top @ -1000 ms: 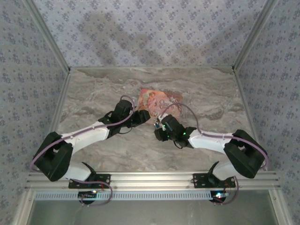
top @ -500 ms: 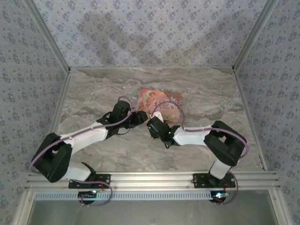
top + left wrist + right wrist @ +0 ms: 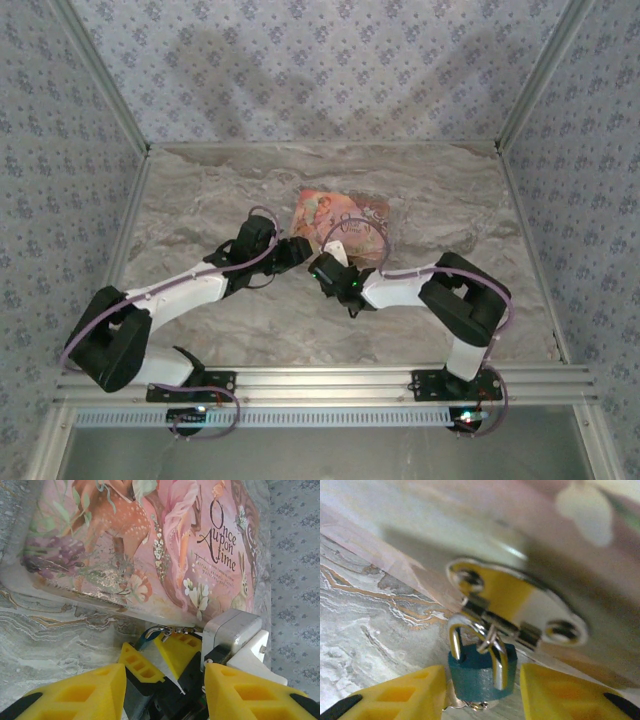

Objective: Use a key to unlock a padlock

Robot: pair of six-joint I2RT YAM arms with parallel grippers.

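blocked: pink box [image 3: 325,212] just behind padlock [image 3: 480,672] | free: table [image 3: 200,190] left, near side

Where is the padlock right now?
In the right wrist view, the teal padlock hangs from the silver hasp on the pink box, low at centre, between the right arm's two yellow fingers.

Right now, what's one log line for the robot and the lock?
padlock: on box hasp | right gripper: astride padlock, grip unclear | left gripper: open, empty
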